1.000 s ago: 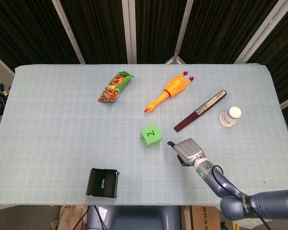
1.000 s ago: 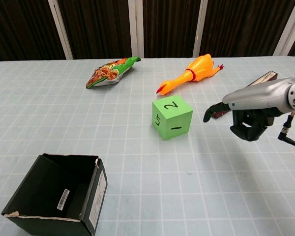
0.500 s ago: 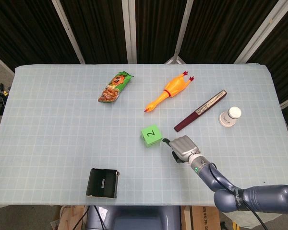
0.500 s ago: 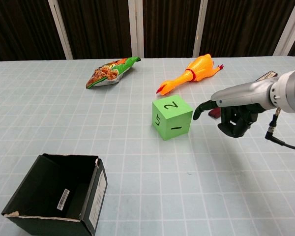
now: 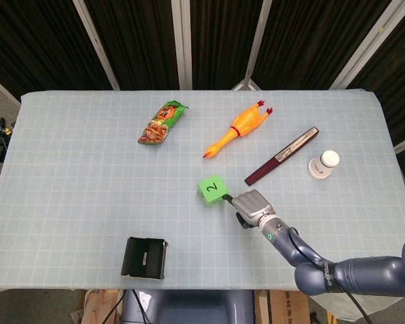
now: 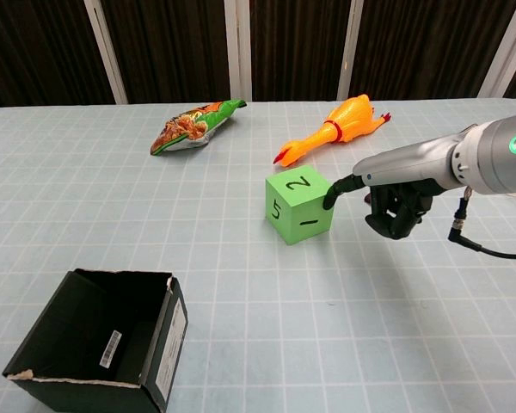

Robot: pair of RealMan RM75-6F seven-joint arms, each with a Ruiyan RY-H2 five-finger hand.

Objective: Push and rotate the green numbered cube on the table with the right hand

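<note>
The right hand (image 6: 394, 196) has been sliding in from the right; now one outstretched fingertip (image 6: 329, 200) is touching the cube (image 6: 299, 206), mid-table, other fingers curled, gripping nothing. The push is likely starting.

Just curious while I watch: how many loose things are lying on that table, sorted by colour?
Green: 2, the numbered cube and the snack bag
Orange: 1, the rubber chicken
Black: 1, the open box
Dark red: 1, the long flat case
White: 1, the small cup
Total: 6
</note>
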